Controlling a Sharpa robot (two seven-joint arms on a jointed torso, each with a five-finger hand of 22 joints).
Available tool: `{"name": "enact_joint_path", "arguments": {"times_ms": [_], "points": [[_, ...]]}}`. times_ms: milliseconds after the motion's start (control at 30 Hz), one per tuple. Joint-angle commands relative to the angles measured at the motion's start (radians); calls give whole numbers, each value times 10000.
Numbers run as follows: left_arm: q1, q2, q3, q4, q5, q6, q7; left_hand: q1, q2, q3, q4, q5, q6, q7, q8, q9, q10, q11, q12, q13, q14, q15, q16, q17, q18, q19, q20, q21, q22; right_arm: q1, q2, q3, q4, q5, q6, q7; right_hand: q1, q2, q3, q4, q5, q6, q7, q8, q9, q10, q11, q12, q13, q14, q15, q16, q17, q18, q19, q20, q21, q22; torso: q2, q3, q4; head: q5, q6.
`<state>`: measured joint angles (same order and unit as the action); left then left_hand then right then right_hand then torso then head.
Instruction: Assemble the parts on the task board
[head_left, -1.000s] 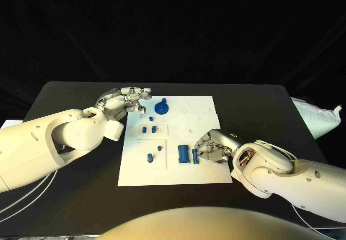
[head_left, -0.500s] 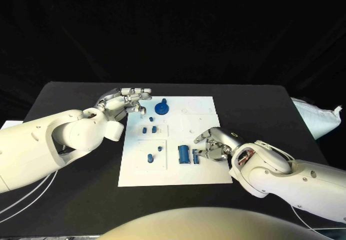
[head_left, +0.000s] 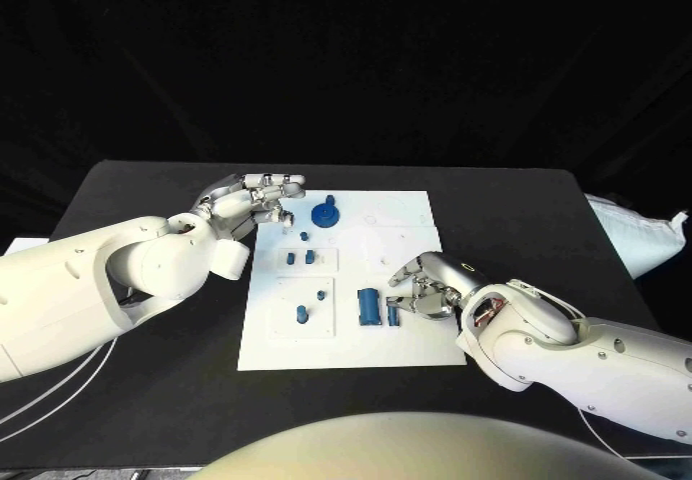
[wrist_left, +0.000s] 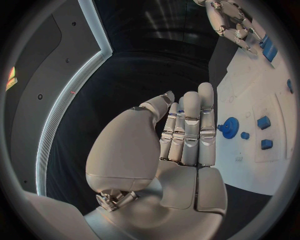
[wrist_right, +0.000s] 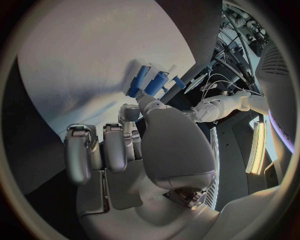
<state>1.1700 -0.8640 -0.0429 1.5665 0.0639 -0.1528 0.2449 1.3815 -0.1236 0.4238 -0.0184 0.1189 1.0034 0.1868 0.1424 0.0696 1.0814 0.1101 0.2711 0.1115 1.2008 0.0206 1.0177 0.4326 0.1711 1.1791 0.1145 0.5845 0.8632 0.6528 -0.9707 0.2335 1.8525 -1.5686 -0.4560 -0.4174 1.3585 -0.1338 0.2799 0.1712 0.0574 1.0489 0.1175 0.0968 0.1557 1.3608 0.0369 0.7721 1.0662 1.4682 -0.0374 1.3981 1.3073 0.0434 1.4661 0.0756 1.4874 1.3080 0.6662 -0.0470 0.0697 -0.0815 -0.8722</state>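
Observation:
The white task board (head_left: 411, 345) lies mid-table. A blue gear (head_left: 325, 214) sits at its far end, and small blue parts (head_left: 299, 258) lie along its left side. A blue cylinder (head_left: 369, 306) and a slim blue part (head_left: 392, 315) lie side by side near the middle. My right hand (head_left: 420, 291) rests over the board just right of the slim part, fingers curled in with nothing in them. Its thumb (wrist_right: 145, 101) reaches toward those two parts (wrist_right: 147, 81); whether it touches them I cannot tell. My left hand (head_left: 254, 199) hovers at the board's far left corner, its fingers (wrist_left: 190, 127) straight and empty, beside the gear (wrist_left: 229, 128).
A white cloth (head_left: 635, 235) lies at the table's right edge. White cables (head_left: 43, 410) run under my left arm at the near left. The black table (head_left: 159, 400) extends around the board on all sides.
My right hand has shifted a little left across the board, closer to the slim blue part. The left hand and the parts have stayed put.

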Motion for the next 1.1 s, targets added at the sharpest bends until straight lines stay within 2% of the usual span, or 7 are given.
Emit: {"name": "enact_joint_path", "arguments": {"times_ms": [33,300,400,733,967,1100], "points": [[-3,10,6,21,-49,188,35,-21,111,-44,9,38,-55,3,57,-8,-90,3,27,14,-66,19,45,-16,108,-23,64,-49,-16,-34,78,-7,-105,-281,283,-37,164,40,-34,-105,-75,171,-29,103,0,-1,-112,36,10,593,-55,14,327,-82,108,-48,-29,1436,2,1,-2,22,-5],[-3,17,5,16,-50,190,28,-21,111,-44,9,38,-55,3,57,-8,-90,3,27,14,-66,19,45,-16,108,-23,64,-49,-16,-65,184,-11,-269,-378,330,-15,310,82,-59,-209,-91,339,-88,202,4,15,-163,83,29,599,-102,43,368,-85,115,-97,-25,1445,-13,-9,4,30,-5],[-3,15,5,18,-50,189,26,-21,111,-44,9,38,-55,3,57,-8,-90,3,27,14,-66,19,45,-16,108,-23,64,-49,-16,-69,204,-11,-290,-389,233,10,314,124,-67,-207,-91,369,-95,221,3,26,-169,105,39,601,-110,54,383,-87,120,-108,-21,1451,-17,-16,-16,43,-5],[-3,9,5,11,-51,188,31,-21,111,-44,9,38,-55,3,57,-8,-90,3,27,14,-66,19,45,-16,108,-23,64,-49,-16,-75,146,-11,-173,-133,-553,282,229,237,-134,-139,-92,374,-98,235,-24,9,-173,25,-21,584,-122,-5,308,-76,90,-133,-51,1412,-21,-14,-11,30,-5],[-7,18,0,-38,-51,181,35,-21,111,-44,9,38,-55,3,57,-8,-90,3,27,14,-66,19,45,-16,108,-23,64,-49,-16,-35,-124,-1,126,1413,-1160,1347,-109,55,-527,51,-47,201,-55,167,-114,-73,-130,-145,-142,542,-89,-149,137,-37,-21,-115,-162,1270,-46,-13,-23,-3,52],[-8,28,-2,-109,-51,161,64,-21,111,-44,9,38,-55,3,57,-8,-90,3,27,14,-66,19,45,-16,108,-23,64,-49,-16,235,-233,8,153,3149,-1260,2283,-84,56,-641,46,61,103,-28,132,-163,-202,-107,-388,-298,492,-70,-325,-76,15,-162,-99,-300,1090,-71,-17,-45,-34,104]]}}
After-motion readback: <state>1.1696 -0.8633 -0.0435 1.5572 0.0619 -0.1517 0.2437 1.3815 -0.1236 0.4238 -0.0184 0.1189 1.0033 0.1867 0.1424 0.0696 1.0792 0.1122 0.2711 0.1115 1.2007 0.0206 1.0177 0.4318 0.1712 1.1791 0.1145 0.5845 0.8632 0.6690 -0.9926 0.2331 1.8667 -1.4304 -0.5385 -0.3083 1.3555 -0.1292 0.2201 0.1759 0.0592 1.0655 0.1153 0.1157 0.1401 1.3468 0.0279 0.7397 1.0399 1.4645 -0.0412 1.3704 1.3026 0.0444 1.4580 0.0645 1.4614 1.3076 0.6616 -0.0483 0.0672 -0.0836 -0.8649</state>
